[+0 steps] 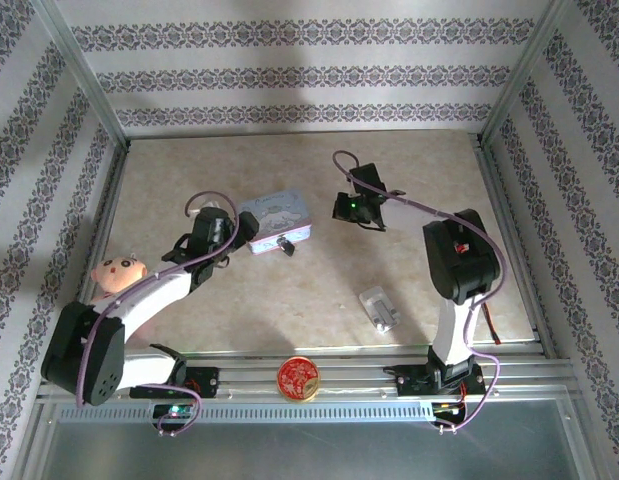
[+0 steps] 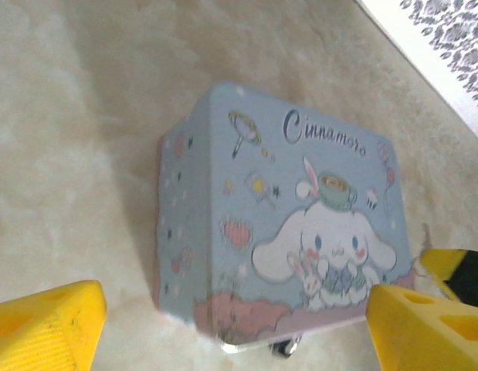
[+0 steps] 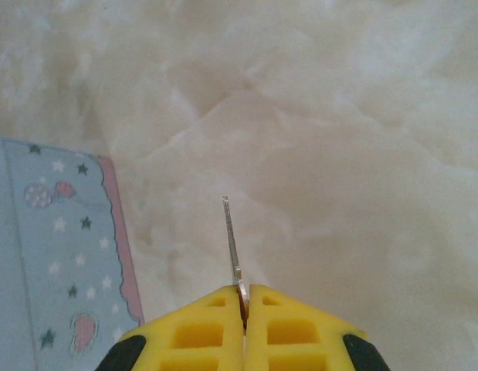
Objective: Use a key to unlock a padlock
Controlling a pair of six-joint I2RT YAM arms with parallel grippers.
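Marbled table (image 1: 289, 300) bears blue tin (image 1: 277, 222), padlock (image 1: 285, 245), silver block (image 1: 379, 308).

Overhead camera looks down on table (image 1: 319, 285); both wrist cameras closely share tin (image 2: 300, 216)

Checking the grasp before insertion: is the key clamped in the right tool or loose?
Clamped. In the right wrist view the right tool is closed tight on the key, whose thin blade juts out ahead.

- One pale blue cartoon tin (image 2: 300, 232).
- One padlock (image 1: 285, 245).
- One key (image 3: 232, 239).
- One silver ridged block (image 1: 380, 308).
- One red-and-gold round tin (image 1: 299, 379).
- One cartoon-faced toy (image 1: 119, 272).
- Two arms: the left arm (image 1: 154, 292) and the right arm (image 1: 459, 262).
- Two pincers, one per arm: the left pincer (image 2: 235, 317) and the right pincer (image 3: 245, 309).
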